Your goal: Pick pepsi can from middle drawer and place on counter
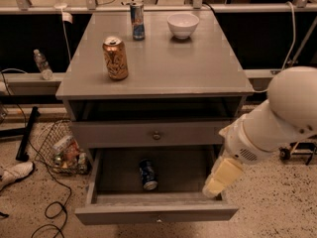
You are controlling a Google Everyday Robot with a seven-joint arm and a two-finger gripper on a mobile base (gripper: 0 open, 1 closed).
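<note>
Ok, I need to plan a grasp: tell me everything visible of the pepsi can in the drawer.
The pepsi can is dark blue with a silvery end, metal by its look. It lies on its side on the dark floor of the open middle drawer, near the centre, silvery end toward the drawer front. It touches only the floor, apart from the walls. The gripper hangs over the drawer's right side, not touching the can.

No lettering, brand name or number can be read. The pepsi can (147, 174) lying in the middle drawer (156, 213) shows only dark blue and a pale patch, and the markings on the gold-orange can (115, 58) and slim blue-silver can (137, 21) on the counter (198, 63) cannot be made out. The gripper (214, 185), at the drawer's right side, bears nothing legible either.
</note>
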